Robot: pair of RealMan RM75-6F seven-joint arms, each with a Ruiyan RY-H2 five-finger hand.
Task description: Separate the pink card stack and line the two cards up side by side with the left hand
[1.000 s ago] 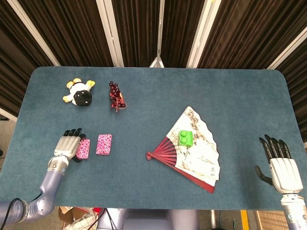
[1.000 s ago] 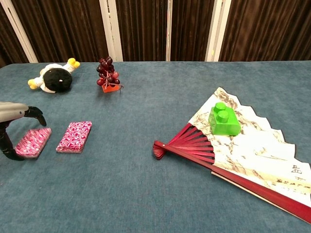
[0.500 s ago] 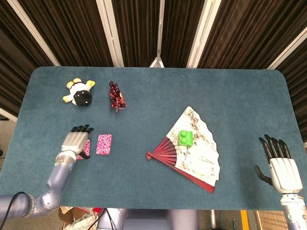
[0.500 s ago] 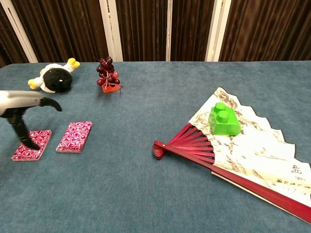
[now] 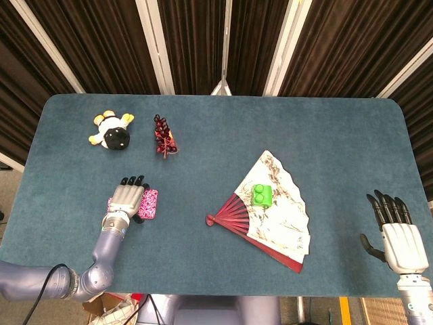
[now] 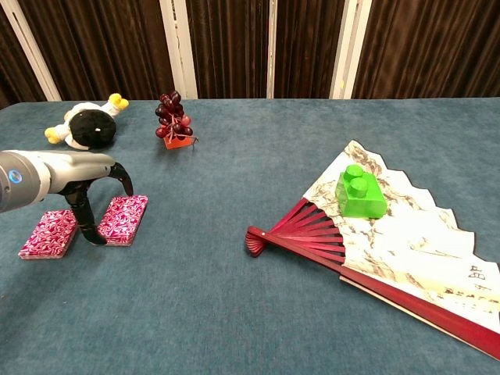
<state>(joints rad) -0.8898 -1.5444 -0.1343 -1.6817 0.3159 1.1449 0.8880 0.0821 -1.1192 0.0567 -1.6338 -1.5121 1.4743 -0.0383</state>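
Two pink patterned cards lie flat, side by side, near the table's front left. In the chest view the left card [image 6: 48, 233] and the right card [image 6: 125, 219] sit a small gap apart. My left hand [image 6: 82, 173] arches over that gap; one fingertip [image 6: 92, 234] is down on the cloth between the cards and another hangs by the right card's far edge. It holds nothing. From the head view my left hand [image 5: 126, 196] hides the left card, and only the right card [image 5: 149, 203] shows. My right hand [image 5: 396, 233] lies open with fingers spread at the front right.
A black-and-white plush toy [image 5: 111, 132] and a bunch of dark red grapes [image 5: 162, 135] lie at the back left. A folding fan [image 5: 270, 210] is spread open right of centre, with a green brick [image 5: 262, 194] on it.
My left hand let go of the left card, which now lies flat, and moved right to stand between the two cards. The right hand has not moved.
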